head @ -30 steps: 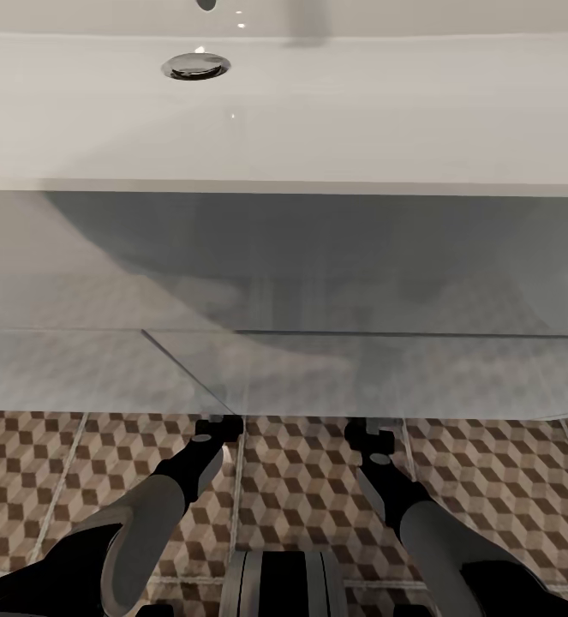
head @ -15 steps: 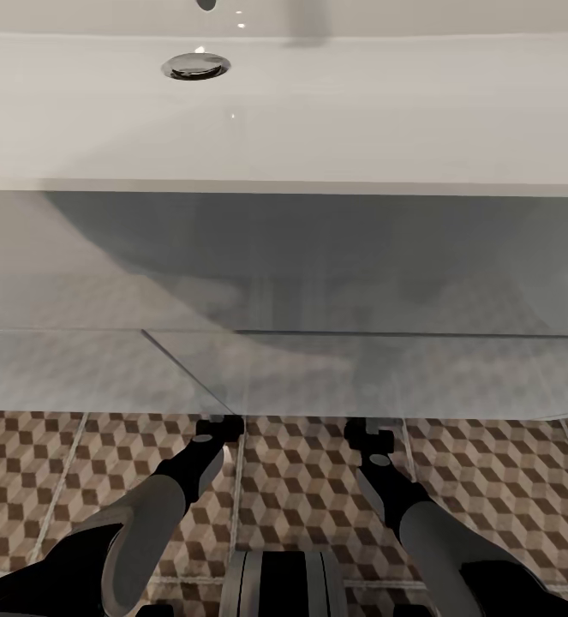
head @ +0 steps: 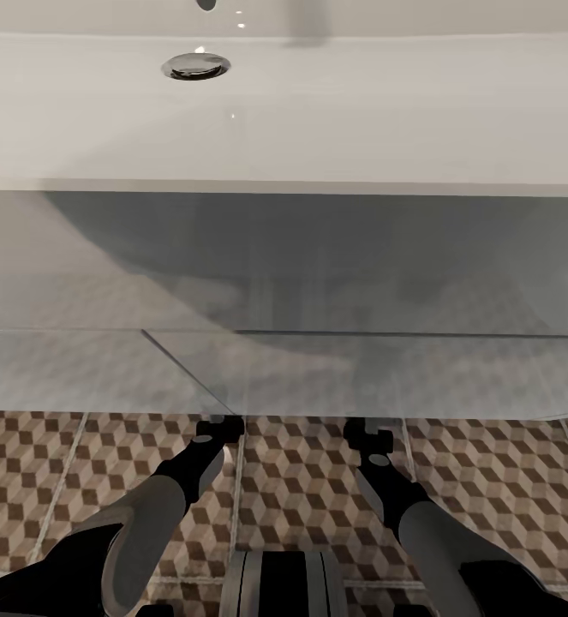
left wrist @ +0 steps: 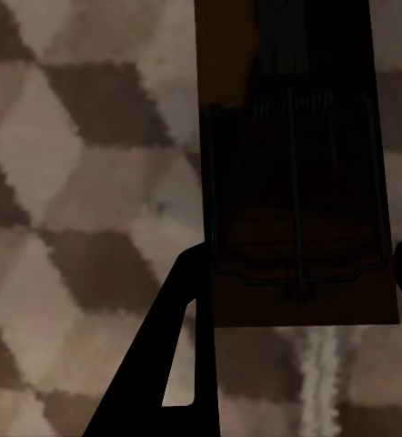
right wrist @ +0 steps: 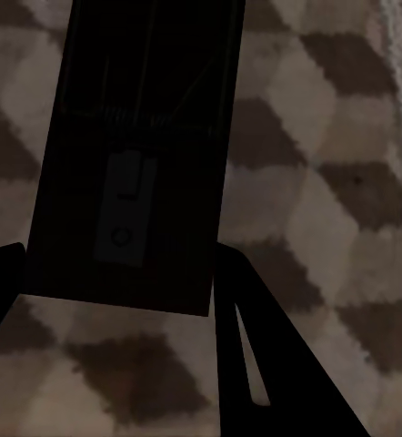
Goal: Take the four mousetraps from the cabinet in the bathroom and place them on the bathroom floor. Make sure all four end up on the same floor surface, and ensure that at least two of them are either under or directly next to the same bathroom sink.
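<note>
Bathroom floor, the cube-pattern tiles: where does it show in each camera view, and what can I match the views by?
Head view: the bathroom floor is the bottom strip, below the sink, around both arms.
Left wrist view: floor behind the mousetrap in the left claw.
Right wrist view: floor behind the mousetrap in the right claw.
Shared landmark: pale grout lines.

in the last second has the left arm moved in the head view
No. The left arm sits at the same spot against the sink's front edge and the floor grout lines.
</note>
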Tool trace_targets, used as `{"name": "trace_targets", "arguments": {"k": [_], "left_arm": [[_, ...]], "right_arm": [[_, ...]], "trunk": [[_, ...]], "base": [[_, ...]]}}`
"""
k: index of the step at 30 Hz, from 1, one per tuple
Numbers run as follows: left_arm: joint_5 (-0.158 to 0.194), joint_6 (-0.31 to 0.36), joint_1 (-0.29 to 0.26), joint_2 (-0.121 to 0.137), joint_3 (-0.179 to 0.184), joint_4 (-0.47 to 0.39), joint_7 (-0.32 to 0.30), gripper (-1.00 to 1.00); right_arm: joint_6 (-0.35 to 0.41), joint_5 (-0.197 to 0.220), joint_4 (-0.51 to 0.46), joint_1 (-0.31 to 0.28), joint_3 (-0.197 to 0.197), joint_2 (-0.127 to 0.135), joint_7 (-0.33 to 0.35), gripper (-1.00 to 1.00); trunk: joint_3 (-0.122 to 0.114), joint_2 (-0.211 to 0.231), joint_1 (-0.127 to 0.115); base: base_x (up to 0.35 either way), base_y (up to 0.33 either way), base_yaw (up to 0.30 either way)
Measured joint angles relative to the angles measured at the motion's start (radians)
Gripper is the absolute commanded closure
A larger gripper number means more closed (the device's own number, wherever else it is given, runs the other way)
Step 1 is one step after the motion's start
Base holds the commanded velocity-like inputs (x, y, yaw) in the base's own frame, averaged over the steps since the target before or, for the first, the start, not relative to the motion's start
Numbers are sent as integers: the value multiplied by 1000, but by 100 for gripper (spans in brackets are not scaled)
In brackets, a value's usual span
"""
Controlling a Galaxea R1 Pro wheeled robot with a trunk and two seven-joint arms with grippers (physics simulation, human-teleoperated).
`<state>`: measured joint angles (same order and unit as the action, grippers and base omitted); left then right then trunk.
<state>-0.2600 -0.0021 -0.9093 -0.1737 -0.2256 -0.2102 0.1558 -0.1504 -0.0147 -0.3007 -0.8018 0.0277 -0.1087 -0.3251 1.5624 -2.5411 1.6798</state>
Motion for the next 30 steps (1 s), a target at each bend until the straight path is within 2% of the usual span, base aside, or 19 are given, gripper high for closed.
{"name": "trace_targets", "arguments": {"k": [9,19,30], "left_arm": [[1,-2,0,0,-1,0,3,100],[-1,-2,0,0,-2,-2,9,100],[-1,-2,-1,0,-3,-3,9,100]], "right_arm": [[0,-2,-1,0,0,-1,0,100],[1,-5,-1,0,1,-3,0,100],[1,-10,-1,0,1,-12,0,100]], "trunk": [[0,0,0],[39,-2,5],[39,-2,4]], "base": [[0,0,0],[0,0,0],[0,0,0]]}}
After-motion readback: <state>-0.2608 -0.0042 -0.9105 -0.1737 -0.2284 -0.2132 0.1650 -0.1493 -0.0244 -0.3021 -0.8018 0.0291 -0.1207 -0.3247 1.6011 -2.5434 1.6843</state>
